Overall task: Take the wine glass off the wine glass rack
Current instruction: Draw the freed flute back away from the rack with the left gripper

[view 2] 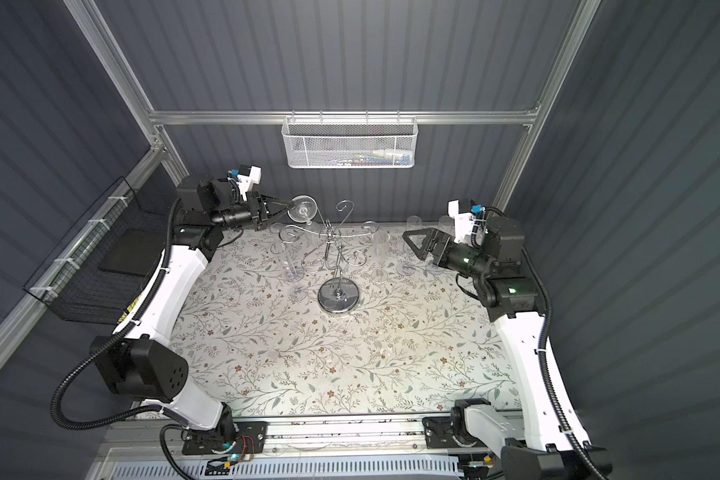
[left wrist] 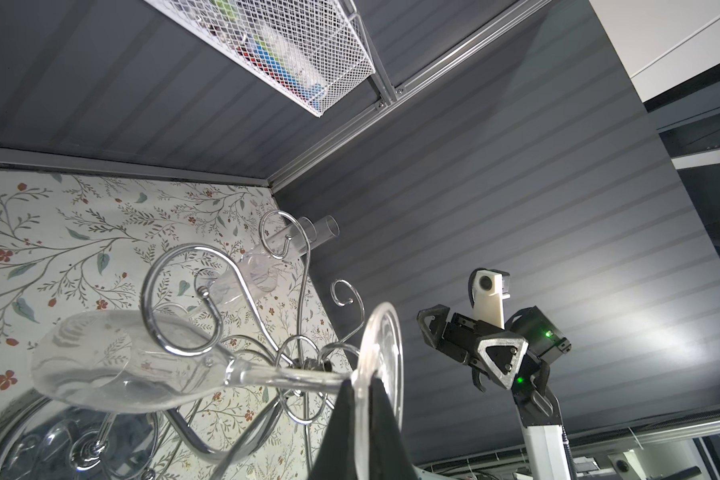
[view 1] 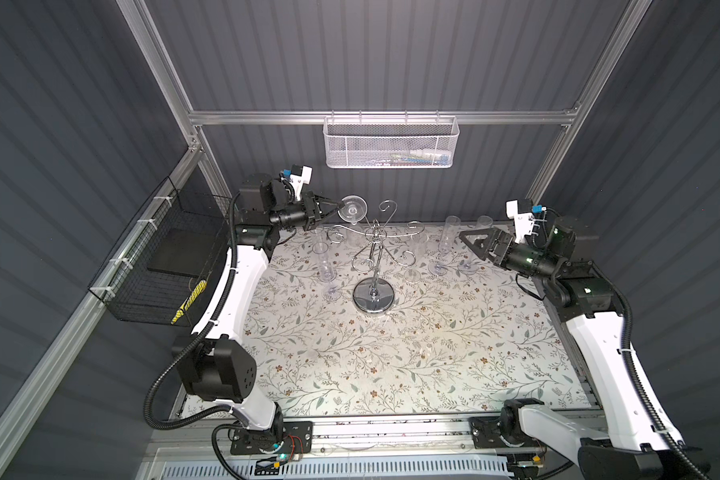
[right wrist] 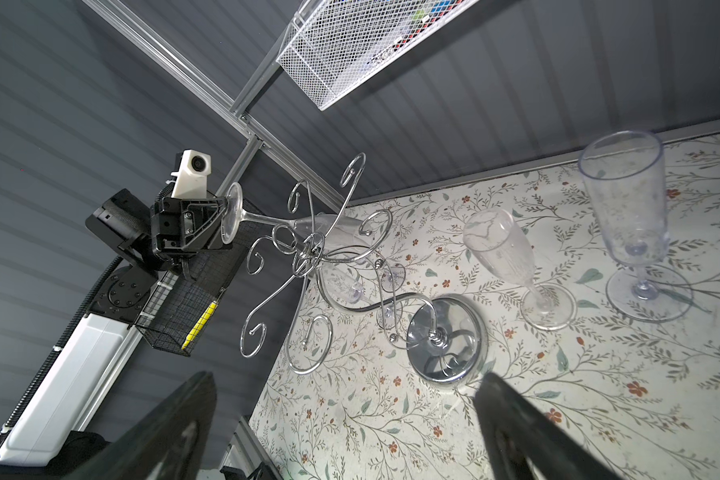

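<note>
The chrome wine glass rack stands at the back middle of the floral table, its curled arms spread above a mirrored disc base. My left gripper is shut on the round foot of a clear wine glass. The glass hangs upside down, and its bowl sits among the rack's arms near the hub. My right gripper hangs open and empty to the right of the rack.
Several clear flutes stand on the table: one left of the rack, others to its right. A white mesh basket hangs on the back rail. On the left wall is a black wire basket.
</note>
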You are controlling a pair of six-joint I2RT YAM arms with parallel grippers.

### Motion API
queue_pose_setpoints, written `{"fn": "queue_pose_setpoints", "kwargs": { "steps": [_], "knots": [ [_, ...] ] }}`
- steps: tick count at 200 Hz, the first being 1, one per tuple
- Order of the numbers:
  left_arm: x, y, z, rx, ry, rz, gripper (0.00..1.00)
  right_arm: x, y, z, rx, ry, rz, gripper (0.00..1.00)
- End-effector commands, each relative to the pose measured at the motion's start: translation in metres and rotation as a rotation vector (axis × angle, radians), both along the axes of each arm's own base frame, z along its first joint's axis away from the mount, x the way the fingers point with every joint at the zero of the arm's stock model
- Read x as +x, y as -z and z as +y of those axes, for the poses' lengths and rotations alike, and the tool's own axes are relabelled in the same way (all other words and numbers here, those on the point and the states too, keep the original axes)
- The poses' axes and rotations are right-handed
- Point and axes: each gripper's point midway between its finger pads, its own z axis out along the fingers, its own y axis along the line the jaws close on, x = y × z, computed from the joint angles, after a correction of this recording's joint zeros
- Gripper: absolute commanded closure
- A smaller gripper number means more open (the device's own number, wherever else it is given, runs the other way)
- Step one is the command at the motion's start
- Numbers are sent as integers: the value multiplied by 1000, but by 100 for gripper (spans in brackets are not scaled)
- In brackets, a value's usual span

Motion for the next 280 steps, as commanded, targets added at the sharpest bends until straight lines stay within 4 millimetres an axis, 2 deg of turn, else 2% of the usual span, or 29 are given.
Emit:
{"fn": "queue_pose_setpoints", "kwargs": {
  "steps": [1,61,105,153,216,259,280],
  "knots": [
    [-9,-16,11,24,-71,-62,100,-6,-4,-2,-2,2,-17,1],
    [-15,-19,31,93,-187,-78,100,-8,-6,-3,-2,4,-20,1],
    [-25,-35,44,192,-273,-156,100,-8,-11,-4,-4,9,-31,1],
    [-42,-60,50,233,-304,-260,100,-13,-30,-5,-1,13,-57,1],
    [-55,-85,43,168,-254,-328,100,-14,-33,-10,-14,34,-61,1],
    [-67,-101,38,157,-214,-418,100,-6,-30,-20,-28,112,-38,1],
    [-78,-109,30,182,-190,-499,100,-7,-31,-19,-29,100,-50,1]
  ]
}}
